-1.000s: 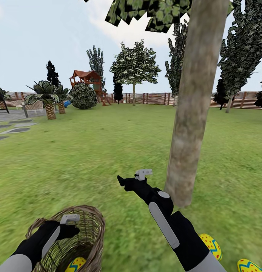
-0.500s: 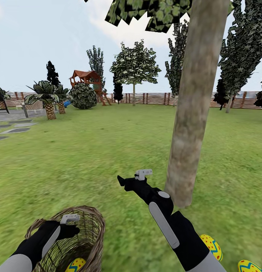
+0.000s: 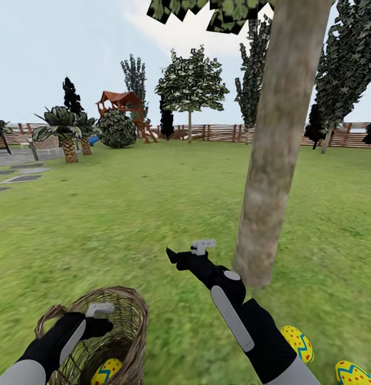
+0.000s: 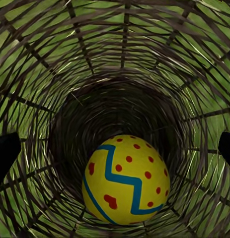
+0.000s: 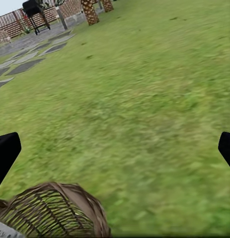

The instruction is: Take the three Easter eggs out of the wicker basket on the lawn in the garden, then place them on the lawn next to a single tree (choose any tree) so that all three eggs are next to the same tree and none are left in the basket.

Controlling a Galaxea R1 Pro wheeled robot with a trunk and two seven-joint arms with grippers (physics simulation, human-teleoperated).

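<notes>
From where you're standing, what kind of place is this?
It looks like a fenced garden or backyard, in a simulator's render. A broad green lawn runs out to a brown slat fence, trees and bushes are scattered about, and a wooden play structure stands at the far side.

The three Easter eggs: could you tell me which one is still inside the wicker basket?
The egg under the left gripper, seen through the wicker basket; the other two eggs lie on the lawn near the tree.

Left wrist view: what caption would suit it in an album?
One yellow Easter egg lies deep inside the wicker basket.
</notes>
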